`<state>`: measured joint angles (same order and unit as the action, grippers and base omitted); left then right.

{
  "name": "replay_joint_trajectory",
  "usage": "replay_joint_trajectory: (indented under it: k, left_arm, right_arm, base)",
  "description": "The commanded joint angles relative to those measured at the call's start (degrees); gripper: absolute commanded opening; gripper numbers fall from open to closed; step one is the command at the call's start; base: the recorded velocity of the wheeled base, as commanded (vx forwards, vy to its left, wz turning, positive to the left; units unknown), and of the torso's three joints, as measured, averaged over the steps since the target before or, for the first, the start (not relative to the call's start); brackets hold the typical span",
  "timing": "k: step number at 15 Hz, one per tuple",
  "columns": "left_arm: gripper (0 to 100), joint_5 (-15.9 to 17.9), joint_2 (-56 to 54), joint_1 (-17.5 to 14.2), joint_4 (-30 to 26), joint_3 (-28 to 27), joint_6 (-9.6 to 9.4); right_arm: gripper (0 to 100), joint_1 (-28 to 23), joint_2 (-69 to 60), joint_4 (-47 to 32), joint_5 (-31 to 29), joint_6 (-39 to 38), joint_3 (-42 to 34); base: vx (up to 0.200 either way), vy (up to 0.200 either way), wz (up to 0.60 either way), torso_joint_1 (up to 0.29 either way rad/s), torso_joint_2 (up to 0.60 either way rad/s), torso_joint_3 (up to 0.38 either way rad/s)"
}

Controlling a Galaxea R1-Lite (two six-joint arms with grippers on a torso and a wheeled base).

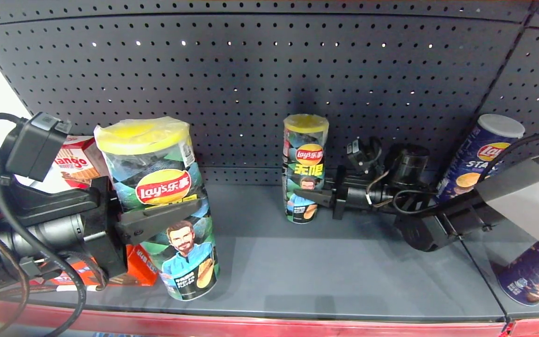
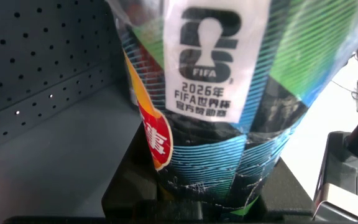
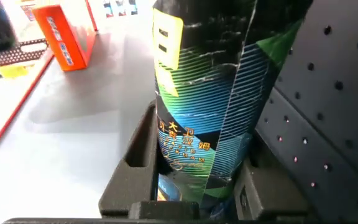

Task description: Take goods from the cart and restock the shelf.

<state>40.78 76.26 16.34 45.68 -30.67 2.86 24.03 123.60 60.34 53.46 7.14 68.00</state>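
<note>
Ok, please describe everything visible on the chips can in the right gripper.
The chips can is a tall cylinder with a yellow lid under clear wrap, its label green, blue and black with a red logo. It stands upright on the shelf near the pegboard; the right gripper's jaws clasp its lower half.

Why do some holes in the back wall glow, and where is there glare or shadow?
Head view: light shines through some pegboard holes; the middle can shadows the board behind it. Left wrist view: white glare beside the left can.
</note>
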Motion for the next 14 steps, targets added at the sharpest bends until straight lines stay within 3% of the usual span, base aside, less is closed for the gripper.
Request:
replay_joint_trajectory:
  k: [1,7,11,14]
  left_arm:
    - [0,0.00,-0.24,0.01,0.02,0.09,-0.05]
    - [0,-0.08,-0.24,0.10,0.02,0.17,-0.05]
    - [0,-0.17,-0.24,0.01,-0.06,0.17,-0.05]
    - [0,-0.26,-0.24,0.01,-0.15,0.26,-0.05]
  right_arm:
    - [0,2.43,-8.99,1.53,-3.71,0.24,-9.20]
    - [0,5.68,-13.30,22.71,-5.56,-0.11,-33.81]
    - [0,7.53,-11.36,29.66,-5.64,-0.11,-40.49]
    - [0,8.32,-8.64,29.66,-5.73,0.41,-42.25]
  base:
    - [0.000,0.000,0.00,0.000,0.00,0.000]
    - [0.000,0.000,0.00,0.000,0.00,0.000]
    - [0.000,0.000,0.00,0.000,0.00,0.000]
    - [0.000,0.000,0.00,0.000,0.00,0.000]
